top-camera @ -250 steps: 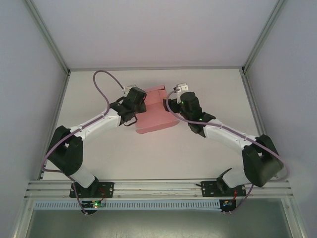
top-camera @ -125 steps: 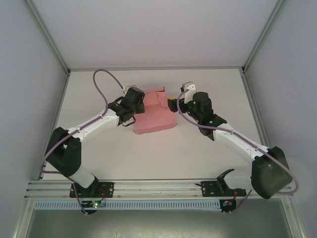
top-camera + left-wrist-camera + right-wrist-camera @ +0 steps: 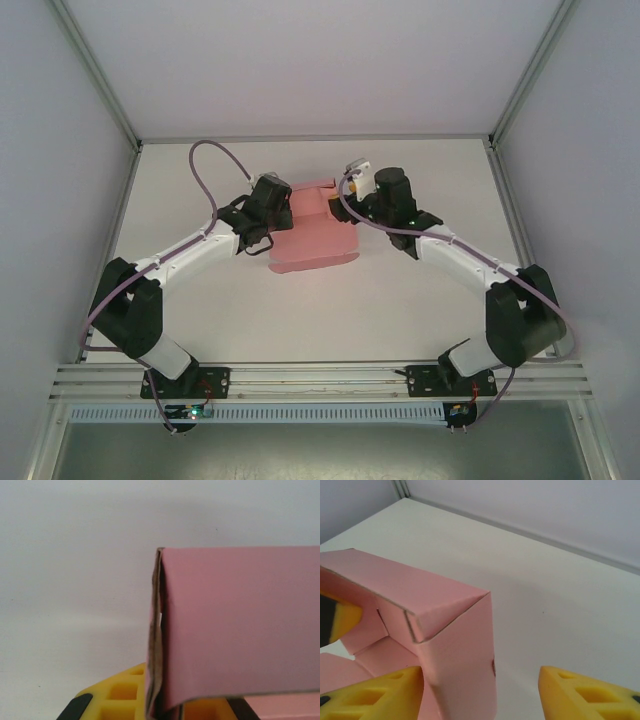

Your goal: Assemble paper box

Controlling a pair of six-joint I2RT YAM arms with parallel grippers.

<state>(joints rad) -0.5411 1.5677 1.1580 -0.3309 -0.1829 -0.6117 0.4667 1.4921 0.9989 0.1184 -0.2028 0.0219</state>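
The left gripper (image 3: 288, 207) sits at the left edge of the paper box (image 3: 315, 240). Its jaws are pressed together on a folded pink wall. In the left wrist view that doubled card edge (image 3: 156, 645) runs down between the yellow fingers (image 3: 117, 695). The paper box is partly folded and is held above the white table (image 3: 300, 320) between the two arms, with a flat panel on the near side and raised walls on the far side. The right gripper (image 3: 343, 193) is at the box's far right corner with its jaws spread apart and gripping nothing. In the right wrist view an upright pink wall (image 3: 457, 650) stands just beside one yellow finger (image 3: 380, 690), well apart from the other.
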